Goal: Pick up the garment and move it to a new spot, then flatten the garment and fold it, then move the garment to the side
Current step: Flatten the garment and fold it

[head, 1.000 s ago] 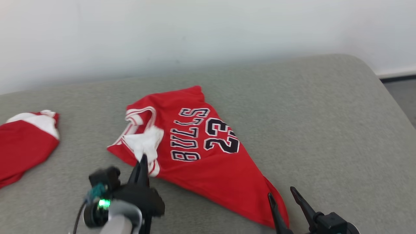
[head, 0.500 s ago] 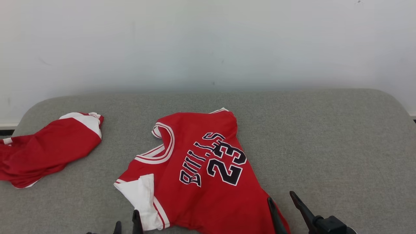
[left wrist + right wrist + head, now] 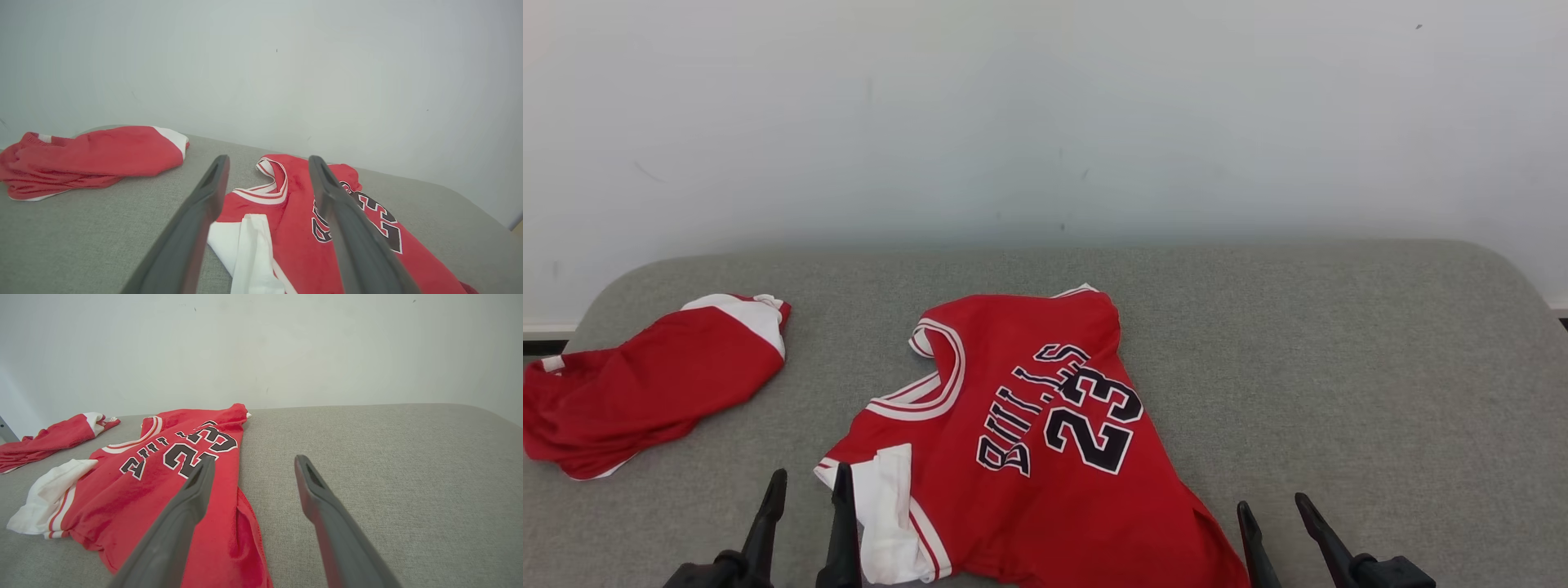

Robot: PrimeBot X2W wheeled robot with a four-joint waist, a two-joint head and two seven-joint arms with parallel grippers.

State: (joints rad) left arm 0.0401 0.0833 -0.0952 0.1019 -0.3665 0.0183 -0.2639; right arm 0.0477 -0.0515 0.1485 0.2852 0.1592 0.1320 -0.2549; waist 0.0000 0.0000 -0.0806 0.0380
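Since a second ago the left end effector (image 3: 810,472) has let go of the white fabric it was pinching shut and has drawn back to about 7 o'clock in the head view. Its two dark fingers now stand spread apart with nothing between them. The head camera has also tilted up over that second, so the scene's shift in the picture is not a move of the things.

The right end effector (image 3: 1272,500) sits at about 5 o'clock, also spread wide and empty. In its wrist view one finger crosses in front of the jersey's hem, but I cannot tell whether it touches the cloth.

The red Bulls 23 jersey (image 3: 1029,425) lies print-up near the middle of the grey fabric-covered table (image 3: 1339,367). Its neck opening points toward 11 o'clock and its hem trails toward 5 o'clock, past the lower edge of the head view. A white flap (image 3: 882,498) is turned over at its 7 o'clock corner, just beside the left fingers. A second red garment (image 3: 654,384) lies crumpled well apart at 9 o'clock.

As a judgement, the pick-up and relocation look finished, with the jersey released at its new spot. Flattening is only partly done: the body is creased, the lettering is rippled, and the white flap still needs unfolding. Folding has not begun, and moving the garment to the side remains after that
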